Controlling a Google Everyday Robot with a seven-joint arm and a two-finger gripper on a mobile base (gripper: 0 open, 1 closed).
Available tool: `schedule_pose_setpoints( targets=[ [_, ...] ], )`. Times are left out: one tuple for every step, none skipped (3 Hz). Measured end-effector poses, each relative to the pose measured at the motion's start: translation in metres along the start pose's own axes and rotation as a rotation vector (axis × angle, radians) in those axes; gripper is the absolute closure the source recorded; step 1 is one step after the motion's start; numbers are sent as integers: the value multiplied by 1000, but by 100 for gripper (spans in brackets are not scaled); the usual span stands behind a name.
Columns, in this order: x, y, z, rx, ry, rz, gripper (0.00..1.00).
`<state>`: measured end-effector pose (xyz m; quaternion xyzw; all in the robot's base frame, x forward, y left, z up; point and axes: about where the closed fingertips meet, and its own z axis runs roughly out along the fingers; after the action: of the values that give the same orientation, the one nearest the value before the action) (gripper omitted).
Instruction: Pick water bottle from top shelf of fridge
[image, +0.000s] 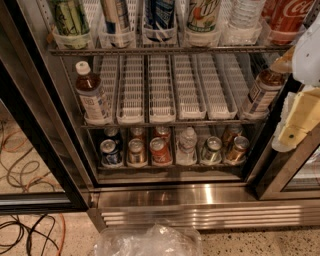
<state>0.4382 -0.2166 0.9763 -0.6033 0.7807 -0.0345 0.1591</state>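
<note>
Upper right of the frame: water bottle (244, 19) on the top shelf (165, 50), clear and ribbed, standing in a translucent lane front between a green-labelled soda bottle (202, 15) on its left and a red cola bottle (287, 17) on its right. Cut off by the top edge, like the rest of that row; cap and shoulders out of view.

At the right edge, gripper (299, 117), white and cream, only partly in frame, lower than the shelf rail and apart from the water bottle. Fully open, not holding anything. Behind it, a brown-drink bottle (262, 92), partly covered.

Mid-frame: long white slatted lanes (165, 87); beneath, cans (159, 150), labels too blurred to read.

Along the bottom, louvred steel base of the fridge (210, 212), and crumpled clear plastic (150, 242) cut off at the lower edge.
</note>
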Motion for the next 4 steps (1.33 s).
schedule_pose_setpoints(
  targets=[
    [0,0,0,0,0,0,0],
    [-1,-6,-1,52,-66,10,0],
    [-6,3,6,113,-209,30,0],
    [-38,-6,27,177,-340,-19,0]
  ],
)
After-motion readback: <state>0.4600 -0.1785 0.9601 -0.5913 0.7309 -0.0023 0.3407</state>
